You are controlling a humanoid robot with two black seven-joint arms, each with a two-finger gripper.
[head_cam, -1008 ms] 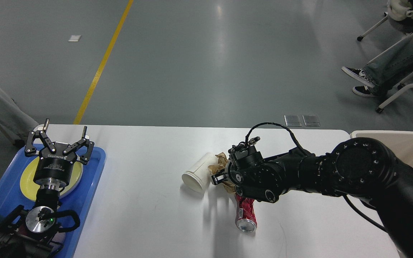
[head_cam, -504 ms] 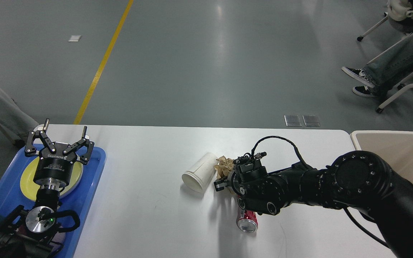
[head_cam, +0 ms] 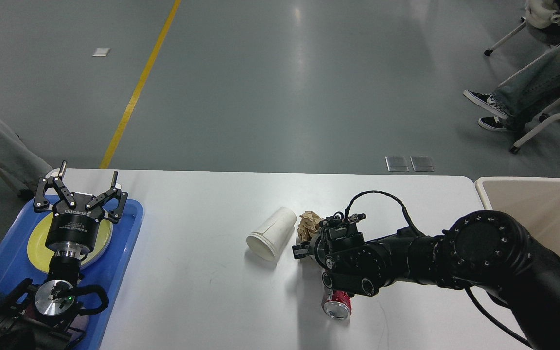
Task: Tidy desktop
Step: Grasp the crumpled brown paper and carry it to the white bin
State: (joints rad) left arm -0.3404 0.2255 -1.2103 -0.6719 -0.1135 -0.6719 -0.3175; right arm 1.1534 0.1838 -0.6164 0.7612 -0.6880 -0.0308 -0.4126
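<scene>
The white desktop carries a white paper cup lying on its side, a crumpled brown paper ball just right of it, and a crushed red can lying nearer to me. My right gripper hangs low between the paper ball and the can, seen from behind, with its wrist covering the can's upper half. One fingertip shows by the cup's base; how the jaws stand is hidden. My left gripper is open and empty above the blue tray.
A yellow plate lies in the blue tray at the desktop's left end. A beige bin stands off the right end. A seated person's legs and chair are on the floor at the far right.
My right arm has lowered and drawn toward me, uncovering more of the paper ball and covering more of the can. The left arm has not moved.
</scene>
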